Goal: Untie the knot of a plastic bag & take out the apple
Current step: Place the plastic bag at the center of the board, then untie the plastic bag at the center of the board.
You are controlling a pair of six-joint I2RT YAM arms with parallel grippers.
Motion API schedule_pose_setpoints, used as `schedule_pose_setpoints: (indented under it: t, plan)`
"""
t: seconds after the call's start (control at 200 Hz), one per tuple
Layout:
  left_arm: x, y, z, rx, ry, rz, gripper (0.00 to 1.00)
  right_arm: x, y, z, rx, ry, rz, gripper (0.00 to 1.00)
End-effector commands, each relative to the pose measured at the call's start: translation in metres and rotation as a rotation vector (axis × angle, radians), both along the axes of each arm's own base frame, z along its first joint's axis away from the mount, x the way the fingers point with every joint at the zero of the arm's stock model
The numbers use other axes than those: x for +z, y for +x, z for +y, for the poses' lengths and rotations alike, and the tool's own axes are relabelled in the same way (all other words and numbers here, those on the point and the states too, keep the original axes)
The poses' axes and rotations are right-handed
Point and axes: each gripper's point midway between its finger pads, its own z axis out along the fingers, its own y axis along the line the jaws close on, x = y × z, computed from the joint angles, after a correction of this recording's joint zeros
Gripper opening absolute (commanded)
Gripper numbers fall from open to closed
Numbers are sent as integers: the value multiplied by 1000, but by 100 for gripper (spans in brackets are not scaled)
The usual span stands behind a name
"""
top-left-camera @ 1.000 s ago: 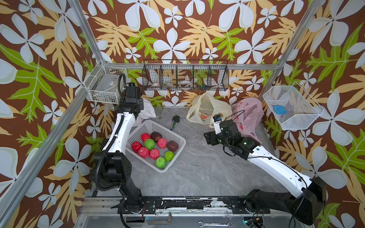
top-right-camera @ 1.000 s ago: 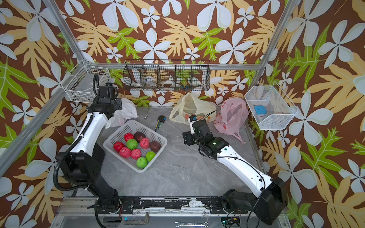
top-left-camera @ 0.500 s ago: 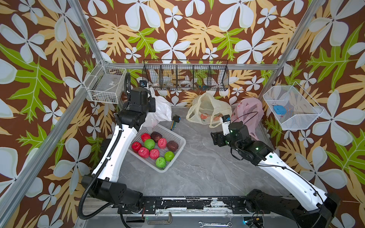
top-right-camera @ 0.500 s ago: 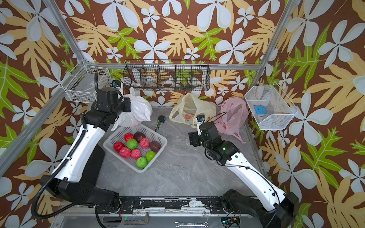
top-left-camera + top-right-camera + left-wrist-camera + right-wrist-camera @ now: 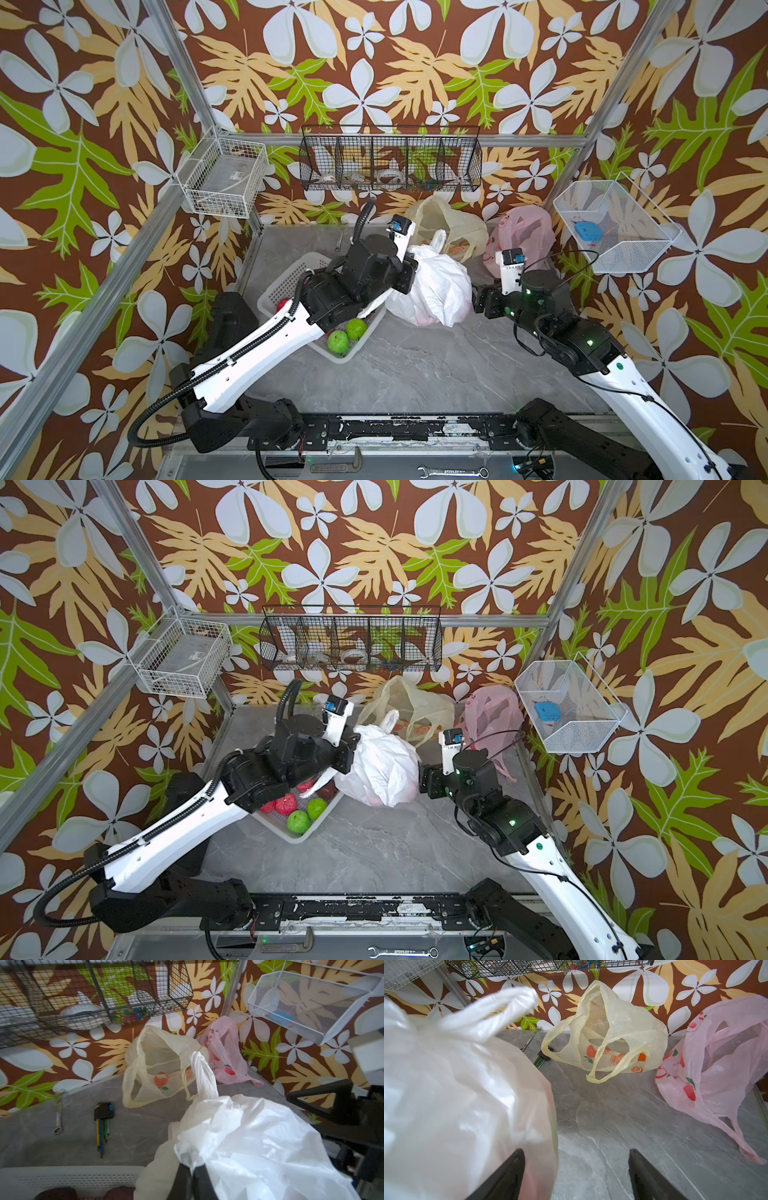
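pinching white bag (image 5: 249, 1136) — left-wrist view only

Grey table (image 5: 374, 854), white bag (image 5: 380, 771), fruit basket (image 5: 297, 840) beside it

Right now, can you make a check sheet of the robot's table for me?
Surface: grey marble tabletop.
Job's things: white plastic bag, handles sticking up; apple not clearly seen.
Clutter: yellow bag, pink bag, fruit basket, hex key set, wrench.
Grippers: left gripper shut on white plastic bag; right gripper open beside it.
Cables: black hose on left arm; thin wire by right arm.
Surroundings: wire baskets on flowery walls.
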Motion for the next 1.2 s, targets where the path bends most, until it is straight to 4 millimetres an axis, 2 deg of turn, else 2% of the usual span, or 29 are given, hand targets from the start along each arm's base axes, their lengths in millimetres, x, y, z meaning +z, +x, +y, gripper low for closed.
schedule_pose_setpoints:
  t: [0.0, 0.02, 0.09, 0.16, 0.23, 0.32, 0.42, 0.515, 0.581, 0.731, 0.916, 1.051, 1.196]
  plan:
    - [-25, -8, -36, -44, -127, 69, 0, -17, -3, -6, -33, -14, 47, 80]
    - [-37, -11, -41, -51, -132, 89, 2, -20, -2, -6, -35, -16, 54, 80]
    - [-72, -25, -57, -91, -114, 162, 22, -31, -2, -3, -30, -13, 87, 80]
    - [-90, -36, -60, -118, -91, 205, 34, -39, -1, 2, -22, -2, 114, 80]
    - [-91, -42, -48, -114, -99, 202, 40, -43, 0, 6, -10, 7, 131, 80]
    - [-80, -47, -27, -93, -128, 149, 49, -47, 0, 11, 11, 3, 155, 80]
    - [-73, -47, -3, -60, -183, 121, 55, -49, 2, 6, -12, -30, 174, 80]
    - [-83, -39, 15, -47, -248, 169, 56, -45, 2, -4, -59, -58, 176, 80]
    - [-94, -36, 18, -71, -263, 203, 56, -45, 0, -5, -65, -49, 190, 80]
    - [-120, -41, -9, -183, -214, 289, 56, -64, -13, -1, -49, -21, 278, 80]
    - [-149, -43, -64, -336, -252, 433, 51, -93, -24, -21, -152, -46, 338, 82]
    - [-170, -38, -88, -371, -229, 477, 54, -112, -17, -20, -172, -44, 351, 83]
    - [-202, -30, -105, -389, -176, 529, 56, -133, -9, -31, -235, -154, 390, 82]
